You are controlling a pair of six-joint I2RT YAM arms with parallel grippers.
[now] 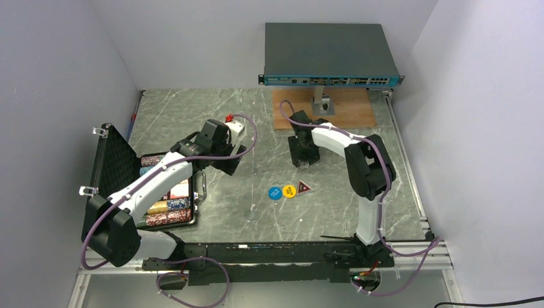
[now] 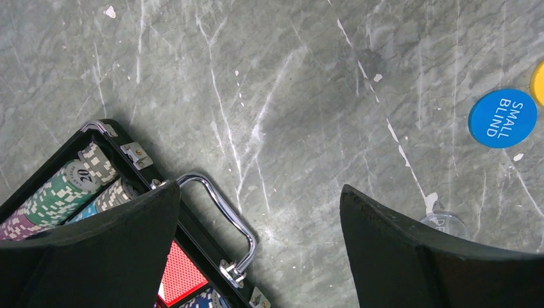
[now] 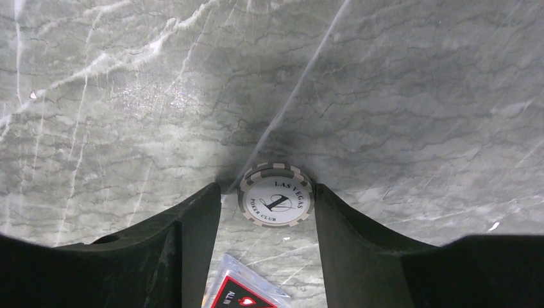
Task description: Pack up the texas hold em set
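Observation:
The black briefcase (image 1: pixel 113 168) lies open at the left, lid raised, with rows of coloured chips (image 1: pixel 166 206) in its tray. My left gripper (image 1: pixel 229 158) hangs open just right of the case; its wrist view shows the silver handle (image 2: pixel 221 217), case chips (image 2: pixel 63 190) and a blue SMALL BLIND disc (image 2: pixel 502 118). My right gripper (image 3: pixel 266 190) is low on the table, open around a grey-white chip (image 3: pixel 276 202). The chip touches the right finger (image 3: pixel 330 218), with a gap to the left finger. Blue disc (image 1: pixel 274 192), yellow disc (image 1: pixel 289 190) and red triangular token (image 1: pixel 303 187) lie mid-table.
A big grey network switch (image 1: pixel 330 54) stands on a stand over a wooden board (image 1: pixel 346 110) at the back. White walls close in on the left, back and right. A clear round button (image 2: pixel 442 223) lies beside my left gripper's right finger.

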